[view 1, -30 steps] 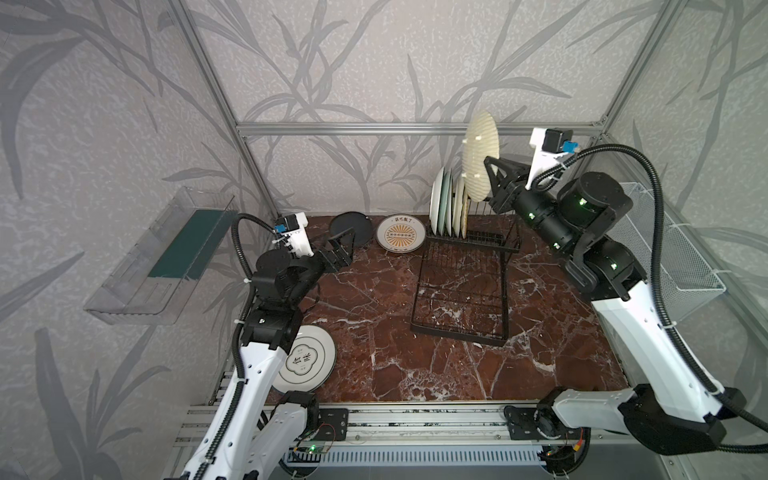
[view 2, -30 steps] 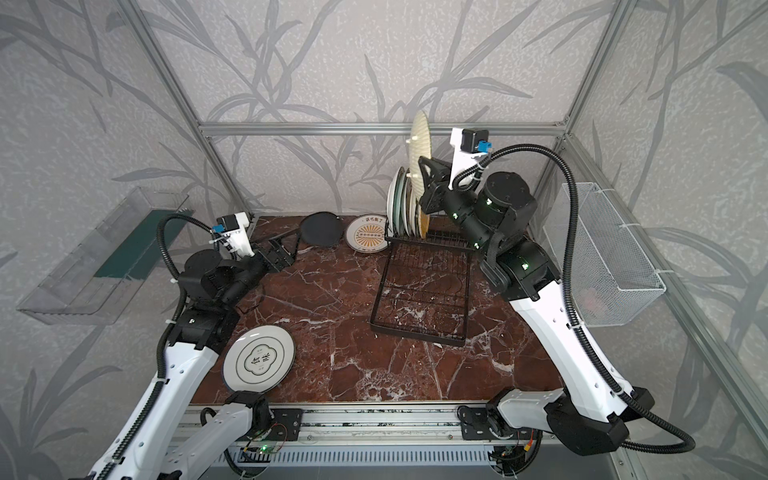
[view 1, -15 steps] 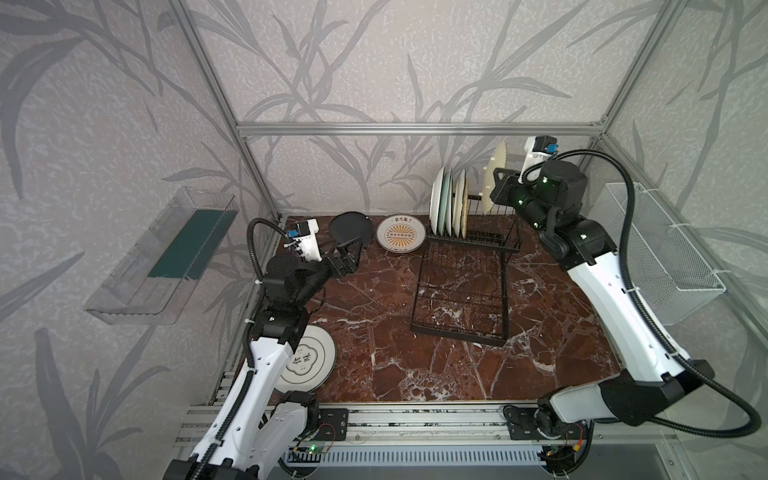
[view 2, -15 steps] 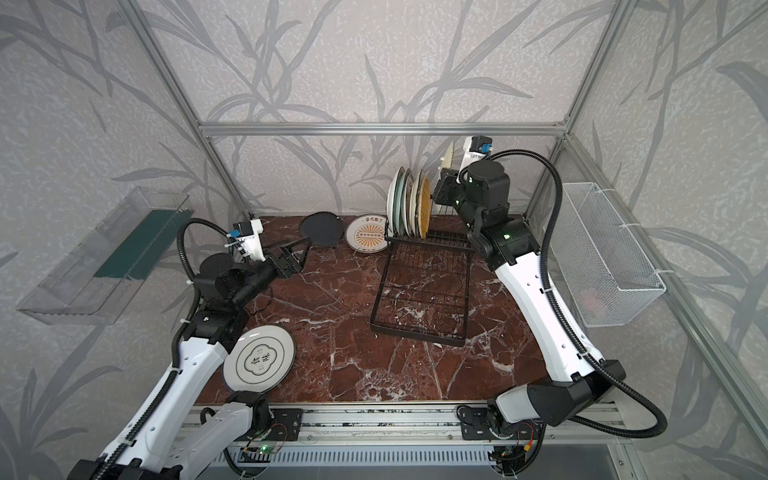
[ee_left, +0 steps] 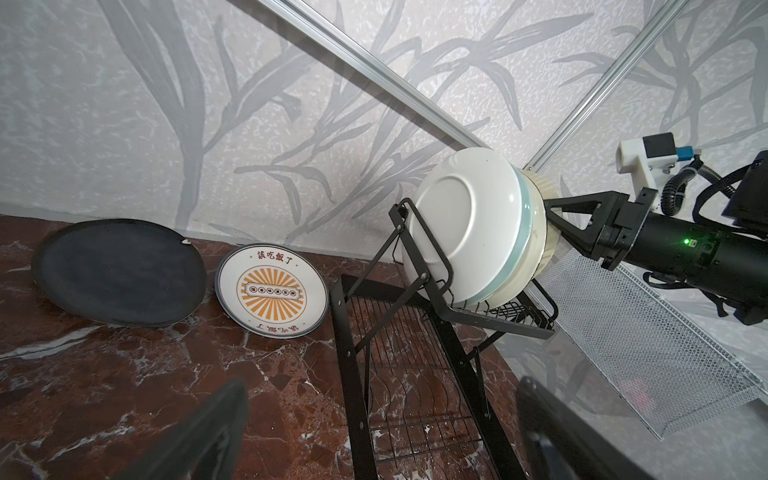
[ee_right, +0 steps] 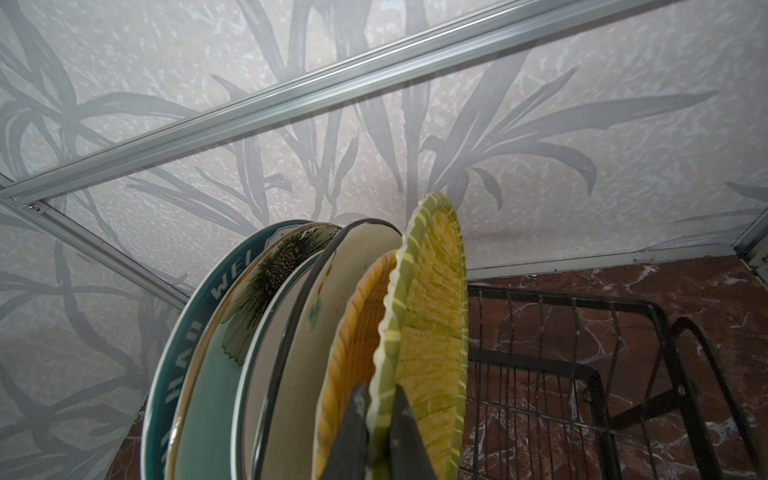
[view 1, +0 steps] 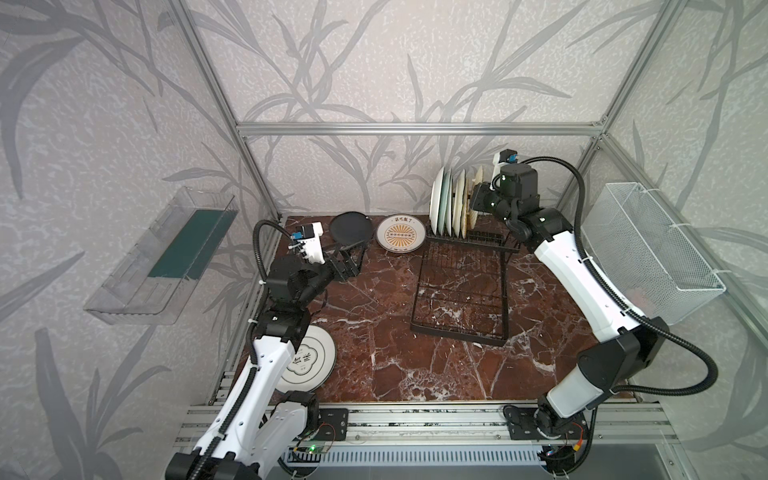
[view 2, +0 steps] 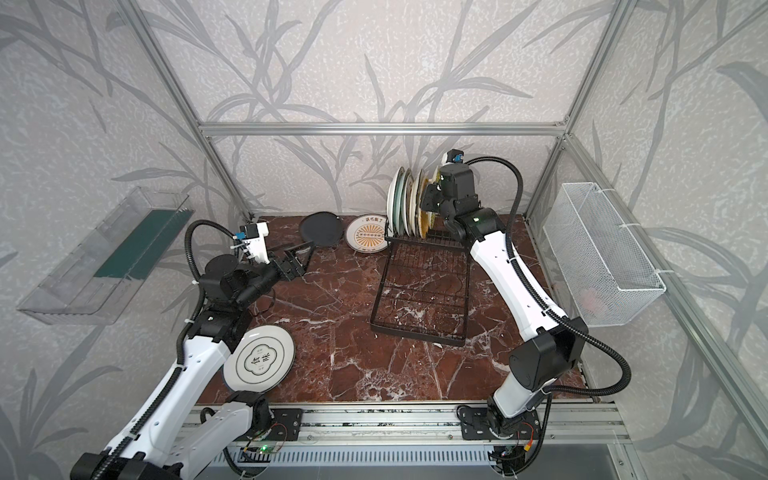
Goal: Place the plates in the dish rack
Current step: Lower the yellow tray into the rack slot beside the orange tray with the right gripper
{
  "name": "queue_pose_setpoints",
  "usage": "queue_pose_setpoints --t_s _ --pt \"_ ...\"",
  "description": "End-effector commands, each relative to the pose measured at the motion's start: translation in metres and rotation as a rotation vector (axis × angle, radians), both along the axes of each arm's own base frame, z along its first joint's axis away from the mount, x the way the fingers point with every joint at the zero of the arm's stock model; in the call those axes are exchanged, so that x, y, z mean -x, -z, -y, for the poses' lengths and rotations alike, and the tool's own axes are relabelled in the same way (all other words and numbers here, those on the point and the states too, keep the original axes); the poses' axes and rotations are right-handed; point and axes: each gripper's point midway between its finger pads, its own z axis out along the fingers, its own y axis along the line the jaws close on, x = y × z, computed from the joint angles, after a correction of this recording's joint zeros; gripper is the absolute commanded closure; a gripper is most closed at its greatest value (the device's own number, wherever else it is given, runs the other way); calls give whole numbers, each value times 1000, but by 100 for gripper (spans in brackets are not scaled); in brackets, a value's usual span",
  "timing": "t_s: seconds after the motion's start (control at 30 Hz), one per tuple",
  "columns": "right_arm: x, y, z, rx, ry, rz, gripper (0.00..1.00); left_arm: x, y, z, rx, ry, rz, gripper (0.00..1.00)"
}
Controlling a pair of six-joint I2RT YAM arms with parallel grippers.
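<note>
Pinching the yellow woven plate (ee_right: 432,332) by its rim, the right end effector (ee_right: 380,415) holds it upright and edge-on, straight ahead, last in the dish rack (view 1: 457,336) row. The left end effector (view 1: 353,254), spread wide, faces the dish rack ahead.

The left arm (view 1: 266,365) stood bent at the elbow, wrist pointing toward the back, and the left gripper (view 1: 359,257) was held well above the table with its jaws spread wide and empty. The right arm (view 1: 573,266) stretched far back, and the right gripper (ee_right: 379,399) pinched the rim of the yellow woven plate (ee_right: 432,332).
</note>
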Motion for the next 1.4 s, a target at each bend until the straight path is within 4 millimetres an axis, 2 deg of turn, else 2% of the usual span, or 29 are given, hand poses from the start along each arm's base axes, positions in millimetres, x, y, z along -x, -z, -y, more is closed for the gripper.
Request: queue_pose_setpoints --t_s 0.0,0.47,1.13,1.37 --pt "0 -34 8 -27 37 87 100 3 -9 1 -12 14 50 1" --pt "-7 -7 5 -28 21 23 100 2 -8 1 -6 16 48 1" --pt "0 31 6 -10 10 -56 100 2 -7 1 -4 12 47 1" --pt "2 25 4 -21 -3 -46 76 2 -7 1 -2 12 46 1"
